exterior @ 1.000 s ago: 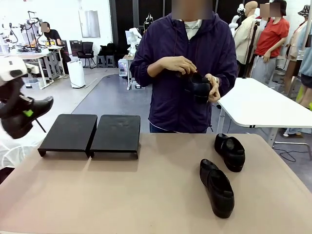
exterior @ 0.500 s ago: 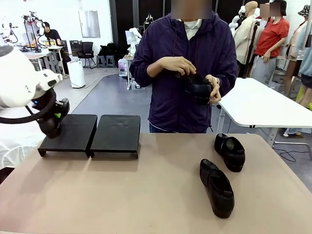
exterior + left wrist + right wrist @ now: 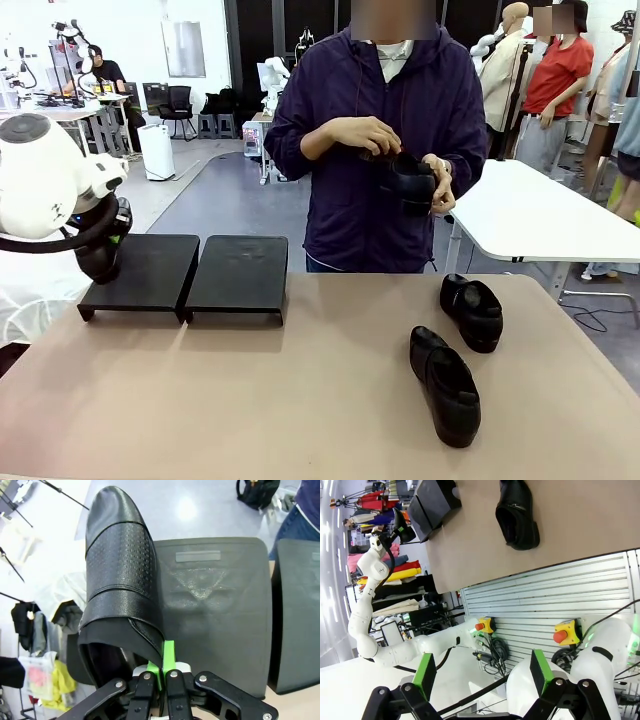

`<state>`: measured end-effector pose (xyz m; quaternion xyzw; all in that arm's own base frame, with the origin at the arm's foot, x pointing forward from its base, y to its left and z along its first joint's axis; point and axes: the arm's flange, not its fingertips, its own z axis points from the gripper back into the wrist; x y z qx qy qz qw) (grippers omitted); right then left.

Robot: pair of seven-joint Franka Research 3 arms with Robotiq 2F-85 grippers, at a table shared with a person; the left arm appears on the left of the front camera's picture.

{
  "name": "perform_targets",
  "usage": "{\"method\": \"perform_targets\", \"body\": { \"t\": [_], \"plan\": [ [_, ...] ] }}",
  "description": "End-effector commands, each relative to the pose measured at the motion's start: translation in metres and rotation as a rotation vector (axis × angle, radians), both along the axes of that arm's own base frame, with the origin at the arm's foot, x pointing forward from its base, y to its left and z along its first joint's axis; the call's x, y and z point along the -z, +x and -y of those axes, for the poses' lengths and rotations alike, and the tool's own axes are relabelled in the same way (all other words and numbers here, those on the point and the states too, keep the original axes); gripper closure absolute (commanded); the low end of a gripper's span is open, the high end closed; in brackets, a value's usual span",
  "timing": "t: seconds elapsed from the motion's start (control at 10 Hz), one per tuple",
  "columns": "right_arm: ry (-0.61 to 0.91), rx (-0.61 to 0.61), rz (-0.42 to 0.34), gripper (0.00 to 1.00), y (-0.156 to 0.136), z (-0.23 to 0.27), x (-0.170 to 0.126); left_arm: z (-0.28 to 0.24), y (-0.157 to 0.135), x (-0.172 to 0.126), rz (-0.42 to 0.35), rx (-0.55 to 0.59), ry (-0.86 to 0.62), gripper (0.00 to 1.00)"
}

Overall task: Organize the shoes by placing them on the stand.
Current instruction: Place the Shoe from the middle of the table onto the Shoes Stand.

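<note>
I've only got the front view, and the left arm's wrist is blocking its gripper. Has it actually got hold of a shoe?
Observer: Yes. In the left wrist view the left gripper is shut on the rim of a black shoe, at its opening.
Operator: Where's that shoe relative to the stand?
Observer: Its toe points away from the gripper, along the outer edge of the left platform. I can't tell whether it's touching.
Operator: And the right gripper?
Observer: The right gripper is open and holds nothing, off the table on the robot's side.
</note>
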<state>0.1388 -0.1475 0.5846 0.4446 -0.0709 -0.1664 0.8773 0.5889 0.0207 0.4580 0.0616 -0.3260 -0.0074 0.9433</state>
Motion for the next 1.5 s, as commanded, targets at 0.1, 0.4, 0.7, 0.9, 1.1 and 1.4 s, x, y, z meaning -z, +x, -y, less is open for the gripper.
{"method": "perform_targets", "body": {
  "t": [0.1,0.4,0.7,0.9,1.1,1.4],
  "plan": [
    [0.001,-0.015,0.022,0.0,-0.004,0.001,-0.001,0.02,0.003,0.005,-0.019,0.001,0.056,1.0],
    [0.001,-0.015,0.022,0.0,-0.004,0.001,-0.001,0.023,-0.002,0.011,-0.06,0.012,0.094,1.0],
    [0.001,-0.015,0.022,0.0,-0.004,0.001,-0.001,0.025,0.0,0.012,-0.08,0.017,0.095,1.0],
    [0.001,-0.015,0.022,0.0,-0.004,0.001,-0.001,0.024,0.001,0.013,-0.085,0.019,0.102,0.21],
    [0.001,-0.015,0.022,0.0,-0.004,0.001,-0.001,0.022,0.001,0.01,-0.067,0.013,0.104,0.0],
    [0.001,-0.015,0.022,0.0,-0.004,0.001,-0.001,0.02,-0.005,-0.004,-0.032,0.016,0.102,0.0]
  ]
}}
